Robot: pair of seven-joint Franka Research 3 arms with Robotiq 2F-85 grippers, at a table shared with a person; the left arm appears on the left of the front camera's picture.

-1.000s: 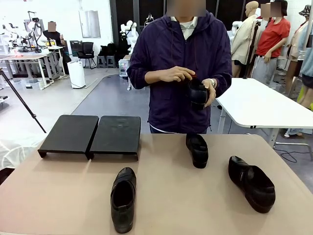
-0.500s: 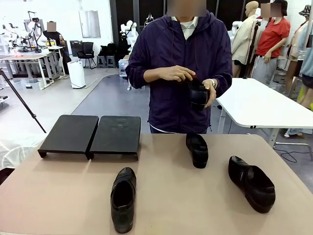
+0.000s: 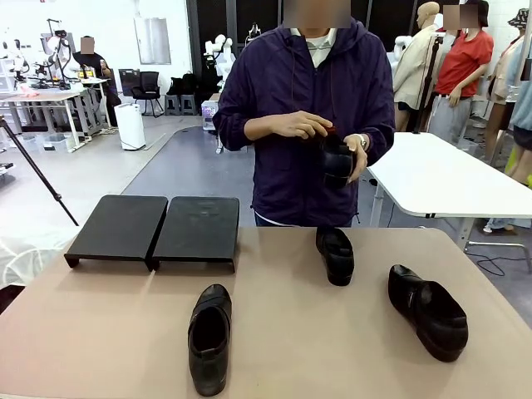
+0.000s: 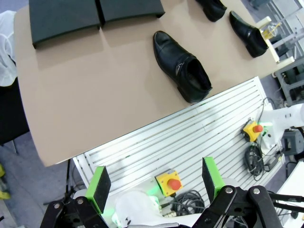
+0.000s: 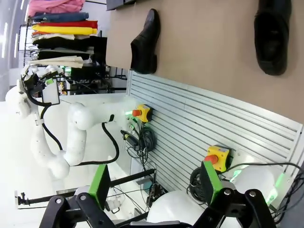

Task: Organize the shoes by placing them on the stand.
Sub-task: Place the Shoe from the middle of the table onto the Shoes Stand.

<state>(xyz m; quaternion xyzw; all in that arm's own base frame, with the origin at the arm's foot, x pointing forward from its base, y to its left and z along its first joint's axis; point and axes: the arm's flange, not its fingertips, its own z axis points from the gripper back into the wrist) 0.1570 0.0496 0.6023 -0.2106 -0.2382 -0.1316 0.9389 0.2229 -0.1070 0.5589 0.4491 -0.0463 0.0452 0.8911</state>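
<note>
Three black shoes lie on the tan table: one near the front left, one at the far middle, one at the right. The person across the table holds another shoe in one hand, the other hand resting over it. The stand is two flat black platforms, side by side at the far left, with nothing on them. My left gripper is open above the robot's base, well short of the nearest shoe. My right gripper is open too, far from both shoes.
The table's near edge borders a slatted white base plate carrying yellow boxes with red stop buttons and cables. The other white arm shows at the side of the right wrist view. A white table stands behind on the right.
</note>
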